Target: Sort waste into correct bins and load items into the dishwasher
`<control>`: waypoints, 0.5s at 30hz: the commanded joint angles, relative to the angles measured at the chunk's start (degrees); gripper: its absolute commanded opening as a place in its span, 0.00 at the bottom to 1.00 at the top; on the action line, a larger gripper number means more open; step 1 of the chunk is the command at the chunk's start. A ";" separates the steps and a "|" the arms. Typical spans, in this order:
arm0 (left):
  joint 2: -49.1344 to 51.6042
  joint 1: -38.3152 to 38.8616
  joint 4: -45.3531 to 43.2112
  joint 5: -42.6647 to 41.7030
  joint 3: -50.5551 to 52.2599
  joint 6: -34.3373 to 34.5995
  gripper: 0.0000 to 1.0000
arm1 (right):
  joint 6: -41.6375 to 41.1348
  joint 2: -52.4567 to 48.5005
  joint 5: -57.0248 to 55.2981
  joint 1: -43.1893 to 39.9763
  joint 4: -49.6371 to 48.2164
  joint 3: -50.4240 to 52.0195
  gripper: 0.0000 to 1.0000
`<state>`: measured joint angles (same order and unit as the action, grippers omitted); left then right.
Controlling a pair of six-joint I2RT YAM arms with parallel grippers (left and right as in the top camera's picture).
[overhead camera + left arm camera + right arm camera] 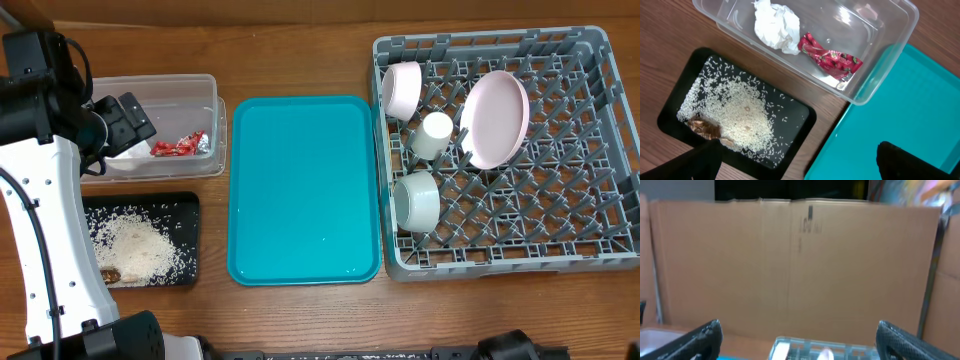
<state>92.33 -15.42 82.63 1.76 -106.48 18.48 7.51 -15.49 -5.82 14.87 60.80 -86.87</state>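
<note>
Sorting looks finished: napkin [775, 25] and red wrapper [832, 59] in the clear tub [890, 30], rice [740, 115] in the black tray [802, 117], pink plate [495, 118] in the dish rack [600, 240], left end effector [800, 160] and right end effector [800, 337] spread apart, empty.

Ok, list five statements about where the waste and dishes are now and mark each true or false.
1. The red wrapper lies in the clear tub. True.
2. The rice lies in the clear tub. False: it is in the black tray.
3. The pink plate stands in the dish rack. True.
4. The napkin lies in the dish rack. False: it is in the clear tub, beside the wrapper.
5. The left fingers are shut on the wrapper. False: they are open and hold nothing.
</note>
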 commanded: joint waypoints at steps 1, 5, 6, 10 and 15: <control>0.28 0.04 -0.15 -0.24 -0.02 0.83 1.00 | -0.22 3.26 5.03 -2.73 2.27 5.51 1.00; 0.28 0.04 -0.15 -0.24 -0.02 0.83 1.00 | -0.22 6.97 7.32 -5.33 -2.69 17.18 1.00; 0.28 0.04 -0.15 -0.24 -0.02 0.83 1.00 | -0.24 7.78 7.56 -5.75 -4.83 20.06 1.00; 0.28 0.04 -0.15 -0.24 -0.02 0.83 1.00 | -0.24 9.94 10.03 -7.28 -17.88 33.22 1.00; 0.28 0.04 -0.15 -0.24 -0.02 0.83 1.00 | -3.76 10.36 12.37 -8.96 -37.97 47.87 1.00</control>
<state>92.33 -15.42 82.70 1.74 -106.48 18.48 6.81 -6.11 4.32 6.85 29.85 -45.69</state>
